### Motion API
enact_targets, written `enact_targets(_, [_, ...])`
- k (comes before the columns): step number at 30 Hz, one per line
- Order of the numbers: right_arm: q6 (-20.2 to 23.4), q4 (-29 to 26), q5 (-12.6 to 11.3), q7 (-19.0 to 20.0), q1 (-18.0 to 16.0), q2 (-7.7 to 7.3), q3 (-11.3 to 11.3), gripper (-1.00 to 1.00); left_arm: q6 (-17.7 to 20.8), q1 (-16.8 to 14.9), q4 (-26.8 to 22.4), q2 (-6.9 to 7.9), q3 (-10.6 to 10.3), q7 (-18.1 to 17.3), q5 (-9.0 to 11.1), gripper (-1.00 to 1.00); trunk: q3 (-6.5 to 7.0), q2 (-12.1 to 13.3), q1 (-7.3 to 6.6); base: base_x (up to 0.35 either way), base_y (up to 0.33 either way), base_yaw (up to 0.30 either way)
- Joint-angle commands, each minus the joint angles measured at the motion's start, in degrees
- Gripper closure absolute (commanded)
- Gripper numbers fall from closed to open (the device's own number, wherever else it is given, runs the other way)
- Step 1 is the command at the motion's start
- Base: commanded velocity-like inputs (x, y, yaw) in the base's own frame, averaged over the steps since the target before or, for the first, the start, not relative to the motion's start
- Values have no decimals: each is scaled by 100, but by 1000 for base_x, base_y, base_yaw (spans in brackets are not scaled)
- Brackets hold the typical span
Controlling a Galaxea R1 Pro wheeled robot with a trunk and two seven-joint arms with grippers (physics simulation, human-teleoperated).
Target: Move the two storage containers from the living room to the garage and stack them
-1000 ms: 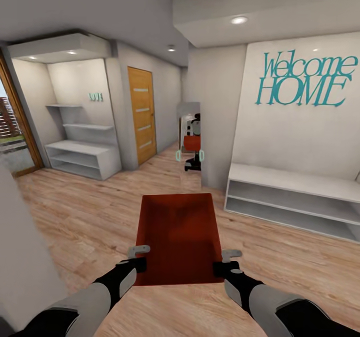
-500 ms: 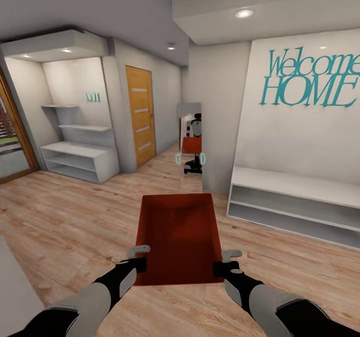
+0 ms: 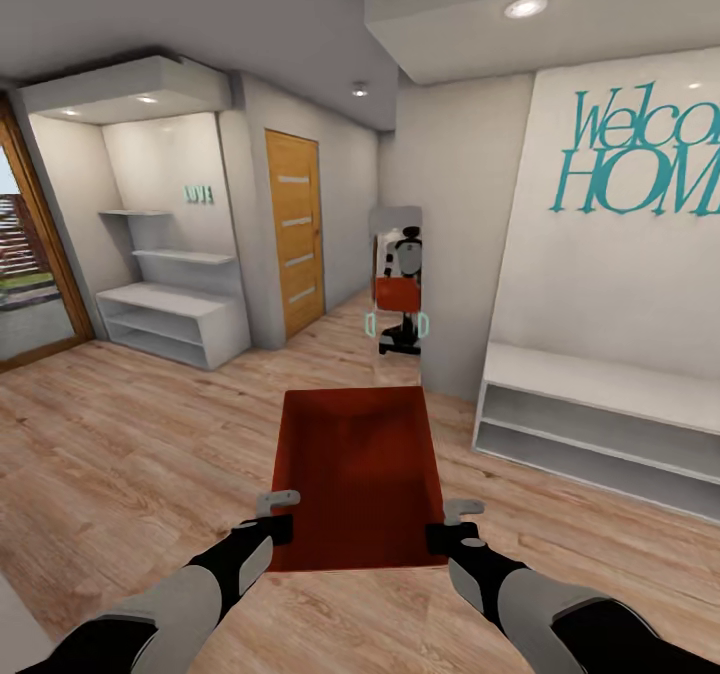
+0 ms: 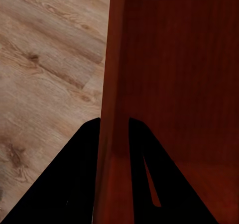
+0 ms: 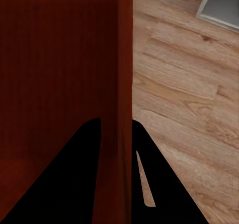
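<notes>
One red-orange storage container (image 3: 355, 474) is carried in front of me above the light wood floor, open top up. My left gripper (image 3: 277, 516) is shut on its left wall near the close corner. My right gripper (image 3: 448, 522) is shut on its right wall. In the left wrist view the thin red wall (image 4: 112, 109) runs between the two black fingers (image 4: 82, 154). The right wrist view shows the same grip, with the wall (image 5: 124, 84) pinched between dark fingers (image 5: 144, 159). The inside of the container is empty.
A hallway lies ahead with a wooden door (image 3: 297, 234) and a tall mirror (image 3: 397, 279) reflecting the robot. White shelves (image 3: 170, 319) stand at the left. A low white bench shelf (image 3: 600, 424) under a "Welcome HOME" wall sign stands at the right. A glass door (image 3: 30, 264) is at far left.
The whole view has swung left and moved forward: the bench, sign and mirror slid right in the picture, and a grey wall at the near left has slipped out. Both grips are unchanged.
</notes>
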Motion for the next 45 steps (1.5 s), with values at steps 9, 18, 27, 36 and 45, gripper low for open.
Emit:
enact_targets(9, [-13,12,-16,28,0,3,-159,100,-172,-2,-28,181,167,239,-66,100,-2,-4,5,324,0,265])
enact_targets(18, [-15,12,-16,27,0,-5,-161,100,-172,-2,-28,178,167,239,-66,100,-2,-4,5,324,0,174])
enact_targets(27, [-7,12,-16,26,0,-13,-166,100,-172,-2,-37,181,167,239,-66,100,-2,-4,5,324,0,2])
enact_targets(36, [-13,12,-16,27,0,-6,-159,100,-172,-2,-37,183,167,239,-66,100,-2,-4,5,324,0,0])
enact_targets(45, [-13,12,-16,27,0,-6,-159,100,-172,-2,-37,176,167,239,-66,100,-2,-4,5,324,0,0])
